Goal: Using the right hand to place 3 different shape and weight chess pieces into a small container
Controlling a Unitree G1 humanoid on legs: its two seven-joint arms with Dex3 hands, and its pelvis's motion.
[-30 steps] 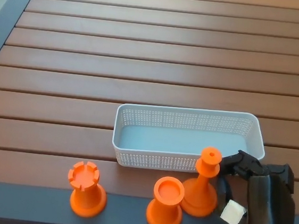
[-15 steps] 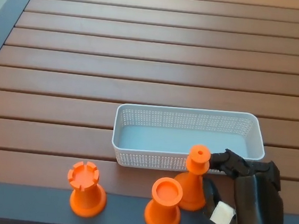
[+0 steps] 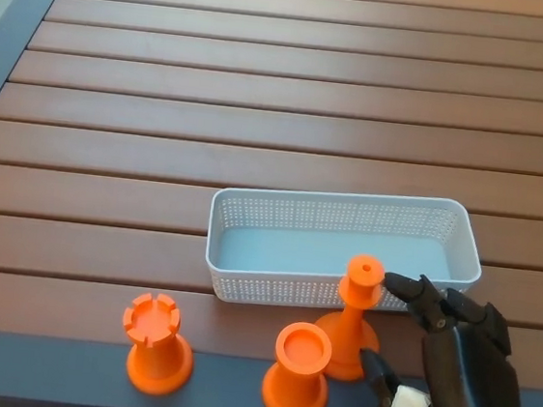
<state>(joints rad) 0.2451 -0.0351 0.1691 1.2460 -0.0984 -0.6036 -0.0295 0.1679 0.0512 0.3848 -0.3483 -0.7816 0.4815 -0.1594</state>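
While we look down from the head view, our right hand (image 3: 436,352) reaches in from the lower right corner, black and thick-fingered, with a pale patch on its underside. Its two upper fingers (image 3: 417,295) extend toward the neck of the orange plastic pawn-shaped chess piece with the small round head (image 3: 352,317), and the thumb (image 3: 377,370) sits low beside that piece's flared base. We see the fingers apart and curved around the piece from the right, but we cannot tell whether they touch it or grip it. The piece stands upright on the brown slatted wooden table (image 3: 263,96), just in front of the near wall of the white perforated rectangular plastic basket (image 3: 339,211), whose pale floor holds nothing. Just left of the pawn-shaped piece and slightly nearer to us stands the orange plastic chess piece with a round cupped top (image 3: 298,372), close beside it, its base on the dark strip at the table's near edge (image 3: 41,364). Farther left, well apart from these two, stands the orange plastic rook-shaped piece with a notched crown (image 3: 154,344), also upright. Our left hand does not show.
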